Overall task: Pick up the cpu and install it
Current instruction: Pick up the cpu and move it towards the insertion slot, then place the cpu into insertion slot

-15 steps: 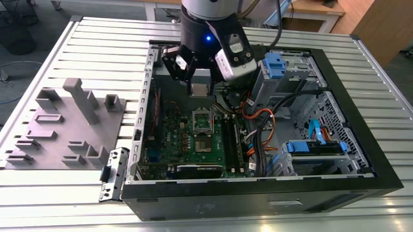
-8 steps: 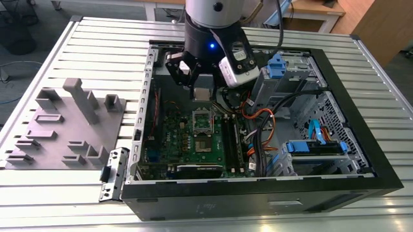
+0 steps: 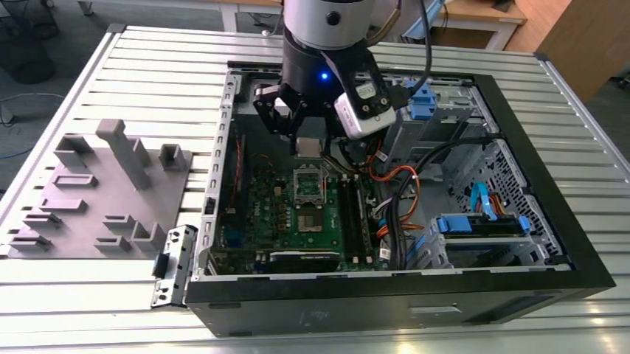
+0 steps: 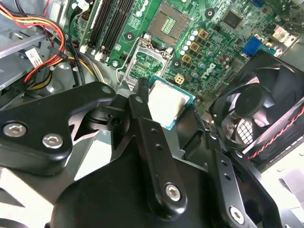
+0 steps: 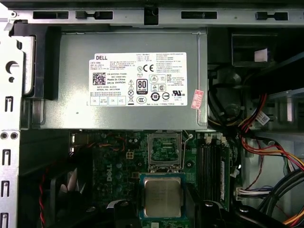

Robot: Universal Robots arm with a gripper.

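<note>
cpu (image 5: 163, 197) held between fingertips of gripper (image 5: 166, 207), metal top facing wrist cameras, fingers closed on two opposite edges; gripper inside open computer case (image 3: 551, 221), hovering above green motherboard (image 5: 118, 164); empty socket (image 5: 165, 145) near gripper, lower down, not touching cpu; black fan (image 4: 256, 109) beside gripper; grey plastic blocks (image 3: 108, 184) on tabletop (image 3: 147, 88), well apart from gripper

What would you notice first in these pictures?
A big robot arm's pincer reaches into an open black computer case. It grips the cpu, a small silver square, above the green circuit board, near its empty socket.
</note>
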